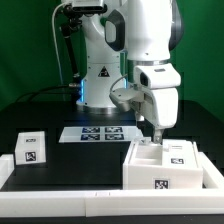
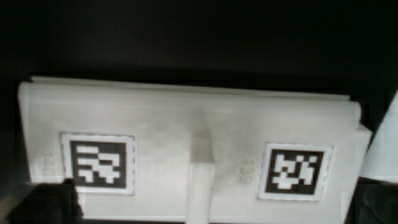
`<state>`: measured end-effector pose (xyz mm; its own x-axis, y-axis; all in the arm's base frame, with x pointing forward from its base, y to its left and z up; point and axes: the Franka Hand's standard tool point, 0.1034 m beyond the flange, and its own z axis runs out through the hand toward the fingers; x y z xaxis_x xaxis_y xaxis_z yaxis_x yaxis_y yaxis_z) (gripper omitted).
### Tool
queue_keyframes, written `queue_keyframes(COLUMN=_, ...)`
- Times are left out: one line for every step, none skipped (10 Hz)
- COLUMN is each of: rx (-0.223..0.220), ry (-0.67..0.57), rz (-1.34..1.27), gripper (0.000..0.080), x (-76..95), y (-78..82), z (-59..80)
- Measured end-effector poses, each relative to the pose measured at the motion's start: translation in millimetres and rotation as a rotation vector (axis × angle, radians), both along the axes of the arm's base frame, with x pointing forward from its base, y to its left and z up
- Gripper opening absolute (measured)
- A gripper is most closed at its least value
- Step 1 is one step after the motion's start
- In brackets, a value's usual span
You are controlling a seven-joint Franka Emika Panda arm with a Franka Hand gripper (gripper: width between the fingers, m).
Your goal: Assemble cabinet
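Observation:
The large white cabinet box (image 1: 165,168) stands at the exterior view's right, with marker tags on its top and front faces. My gripper (image 1: 153,130) is lowered just behind its far side, below the top edge. In the wrist view a white cabinet face (image 2: 196,115) with two marker tags and a raised middle rib fills the frame. My gripper (image 2: 214,212) is open, its dark fingers (image 2: 50,200) wide apart at either side of this face, not closed on it. A smaller white tagged drawer block (image 1: 30,153) lies at the exterior view's left.
The marker board (image 1: 100,133) lies flat on the black table behind the parts, near the robot base. A low white wall (image 1: 90,203) runs along the table's front edge. Another pale edge (image 2: 388,130) shows beside the cabinet face in the wrist view.

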<state>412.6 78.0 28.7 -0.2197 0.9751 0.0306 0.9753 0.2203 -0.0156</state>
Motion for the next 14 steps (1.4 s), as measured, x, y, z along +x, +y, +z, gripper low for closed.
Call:
queue_keyframes(rx=0.002, ry=0.011, rz=-0.003, gripper=0.0797, x=-1.0, y=-0.4, z=-5.7)
queue_keyframes(rx=0.004, ry=0.019, rz=-0.005, gripper=0.0797, x=-2.0, y=0.1, z=-10.3)
queue_keyframes(rx=0.004, ry=0.023, rz=-0.008, gripper=0.0797, x=-2.6, y=0.5, z=-12.2)
queue_keyframes(rx=0.005, ry=0.027, rz=-0.015, gripper=0.0782, x=-3.1, y=1.7, z=-13.7)
queue_keyframes(rx=0.005, ry=0.028, rz=-0.021, gripper=0.0782, x=-2.7, y=2.6, z=-14.5)
queue_keyframes(rx=0.005, ry=0.029, rz=-0.022, gripper=0.0611, x=-3.1, y=2.3, z=-15.2)
queue_keyframes(rx=0.005, ry=0.032, rz=-0.023, gripper=0.0477, x=-3.7, y=2.1, z=-16.3)
queue_keyframes(rx=0.005, ry=0.036, rz=-0.023, gripper=0.0477, x=-4.7, y=2.0, z=-17.8)
queue_keyframes(rx=0.006, ry=0.037, rz=-0.023, gripper=0.0274, x=-4.3, y=2.2, z=-18.9)
queue_keyframes(rx=0.006, ry=0.034, rz=-0.023, gripper=0.0139, x=-2.6, y=2.4, z=-18.3)
queue_keyframes(rx=0.007, ry=0.029, rz=-0.023, gripper=0.0139, x=-0.7, y=2.8, z=-17.0)
queue_keyframes(rx=0.007, ry=0.029, rz=-0.023, gripper=0.0067, x=-0.7, y=2.6, z=-17.1)
queue_keyframes(rx=0.007, ry=0.029, rz=-0.023, gripper=0.0067, x=-0.7, y=2.6, z=-17.1)
queue_keyframes(rx=0.007, ry=0.029, rz=-0.023, gripper=0.0067, x=-0.7, y=2.6, z=-17.1)
